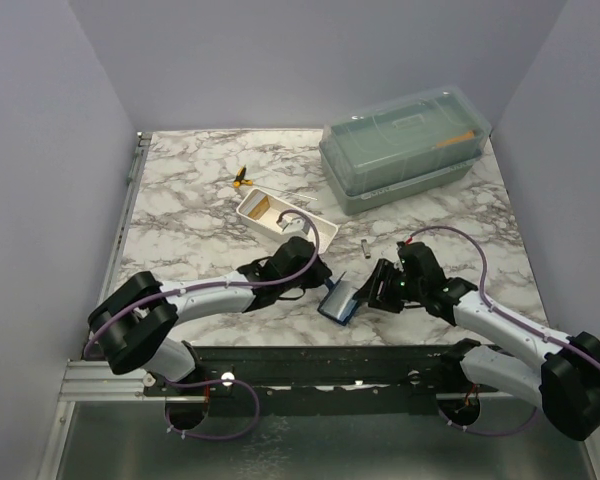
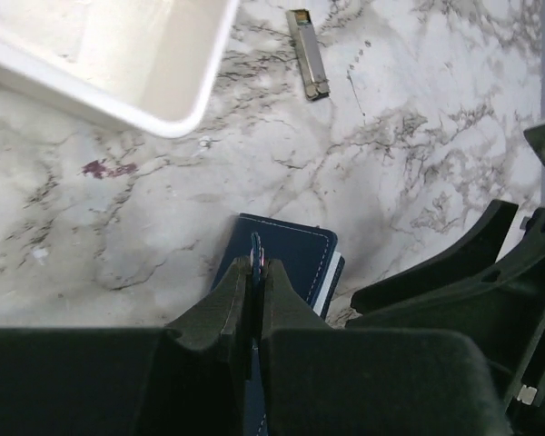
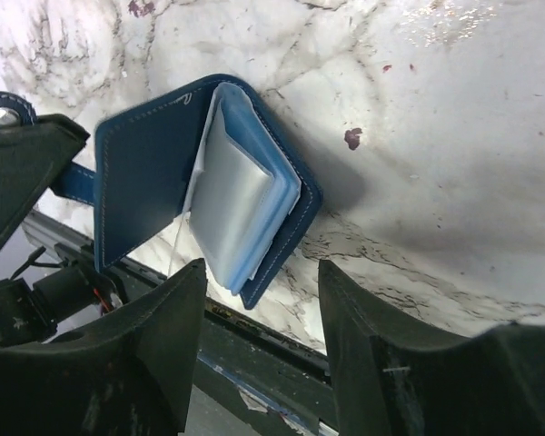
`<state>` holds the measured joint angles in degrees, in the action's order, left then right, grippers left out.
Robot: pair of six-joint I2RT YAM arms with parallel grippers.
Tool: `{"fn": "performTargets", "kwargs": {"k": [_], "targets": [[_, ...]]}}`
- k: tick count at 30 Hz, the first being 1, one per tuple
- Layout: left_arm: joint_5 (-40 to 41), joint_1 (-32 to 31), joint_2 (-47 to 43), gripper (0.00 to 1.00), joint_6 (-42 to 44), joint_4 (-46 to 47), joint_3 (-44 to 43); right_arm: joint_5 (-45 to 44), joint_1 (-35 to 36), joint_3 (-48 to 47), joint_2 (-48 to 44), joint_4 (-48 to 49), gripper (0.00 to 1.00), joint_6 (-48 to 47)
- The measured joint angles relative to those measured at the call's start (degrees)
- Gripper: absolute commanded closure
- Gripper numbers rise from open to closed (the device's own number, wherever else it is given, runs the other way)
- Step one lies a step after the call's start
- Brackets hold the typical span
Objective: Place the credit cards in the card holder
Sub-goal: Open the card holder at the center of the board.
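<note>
Two arms meet at the card holder [image 1: 338,302], which lies on the marble table [image 1: 200,200] near its front edge, between the grippers. The left gripper [image 2: 256,265] has its jaws pressed together on a thin navy flap of the holder, propping the wallet open. The grey-blue pocket faces [image 3: 236,200] are bared, and the open side is turned toward the right gripper [image 3: 263,272]. That gripper hangs just over the holder's near corner, jaws apart and nothing between them. Neither gripper carries a card. One orange-tan credit card [image 1: 260,205] shows in the far end of the white tray [image 1: 318,228]. The tray runs diagonally, its near end just beyond the left wrist, and the card lies up and to the left of the holder. The left arm is nearer the card but occupied, stretched low across the table from its base. The right arm, elbow folded out to the right and forearm reaching in, is free. It would likely have to travel past the holder and leftward to fetch the card.
</note>
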<state>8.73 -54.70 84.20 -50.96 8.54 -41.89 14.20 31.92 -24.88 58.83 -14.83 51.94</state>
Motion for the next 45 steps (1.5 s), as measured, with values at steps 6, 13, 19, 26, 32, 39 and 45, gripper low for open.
{"fn": "performTargets", "kwargs": {"k": [6, 13, 19, 26, 32, 39, 45], "targets": [[-0.4, 3.0, -4.3, 1.0, -9.0, 3.3, 8.6, 2.7, 0.0, 2.1, -0.2, 4.4, 0.41, 1.2], [-2.6, 3.7, -4.3, 1.0, -12.7, 4.6, 10.5, 3.9, 0.0, 2.1, -0.7, 5.2, 0.41, 1.4], [-3.4, 3.7, -4.4, 1.0, -13.1, 5.2, 10.5, 3.3, 0.4, -0.7, -3.8, 1.0, 0.4, 1.0], [-3.8, 3.7, -4.4, 1.0, -13.1, 5.5, 10.5, 3.1, 1.8, -2.7, -3.2, 0.5, 0.41, 1.0], [-3.8, 3.7, -4.4, 1.0, -13.2, 5.5, 10.5, 3.3, 1.9, 0.7, -1.1, 3.7, 0.41, 2.0], [-3.8, 3.7, -4.4, 1.0, -13.6, 5.5, 10.5, 4.2, 1.9, 2.3, 2.0, 8.0, 0.41, 3.1], [-4.0, 3.7, -4.4, 1.0, -13.7, 5.5, 10.6, 4.5, 1.9, 3.0, 4.1, 10.6, 0.4, 3.7]]}}
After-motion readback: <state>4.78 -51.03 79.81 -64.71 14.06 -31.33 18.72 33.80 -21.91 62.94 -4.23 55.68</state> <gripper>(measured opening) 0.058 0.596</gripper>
